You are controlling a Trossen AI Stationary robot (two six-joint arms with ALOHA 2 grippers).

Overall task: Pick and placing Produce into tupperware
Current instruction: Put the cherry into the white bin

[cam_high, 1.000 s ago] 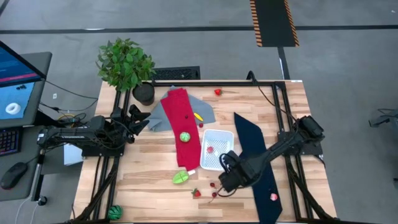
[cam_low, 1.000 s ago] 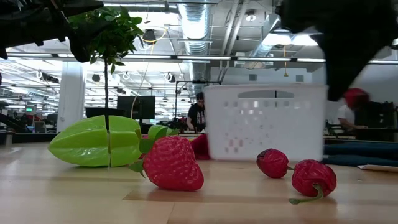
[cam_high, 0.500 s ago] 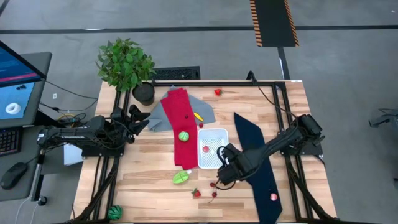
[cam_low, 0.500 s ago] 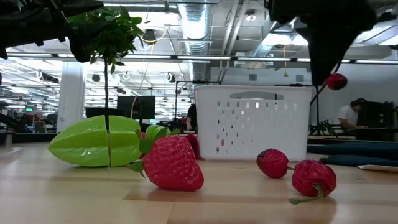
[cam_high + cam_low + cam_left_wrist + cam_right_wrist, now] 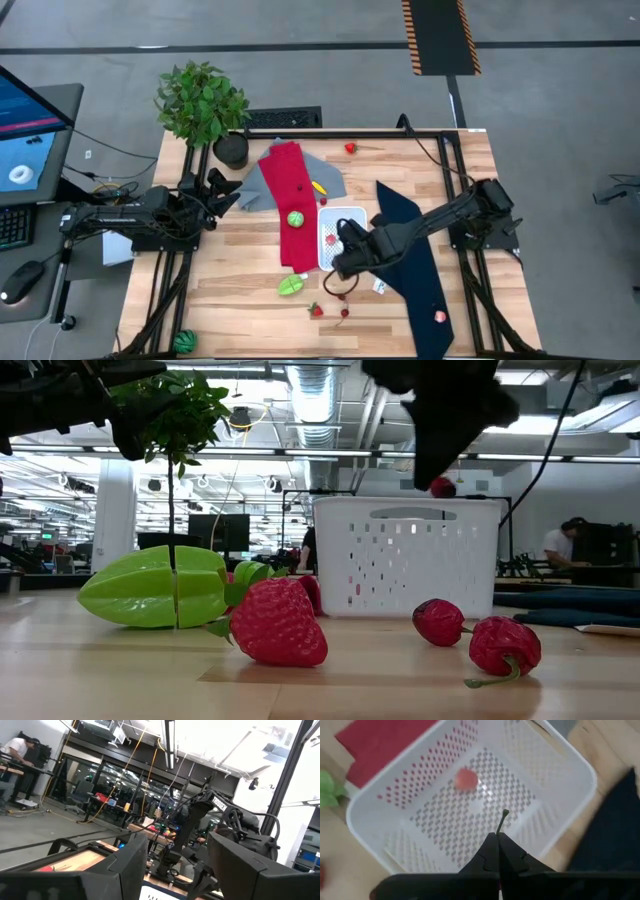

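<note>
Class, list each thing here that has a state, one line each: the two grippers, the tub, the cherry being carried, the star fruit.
Right gripper: shut on cherry stem, above tub.
Left gripper: fingers apart, holding nothing.
Tub: upright, one red piece inside.
Cherry: hanging over tub.
Star fruit: lying on table.

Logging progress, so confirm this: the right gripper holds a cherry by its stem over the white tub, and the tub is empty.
One thing is wrong: the white tub is not empty. The right wrist view shows a small red piece already lying on its dotted base. The rest stands: the right gripper holds a cherry by its stem over the tub.
</note>
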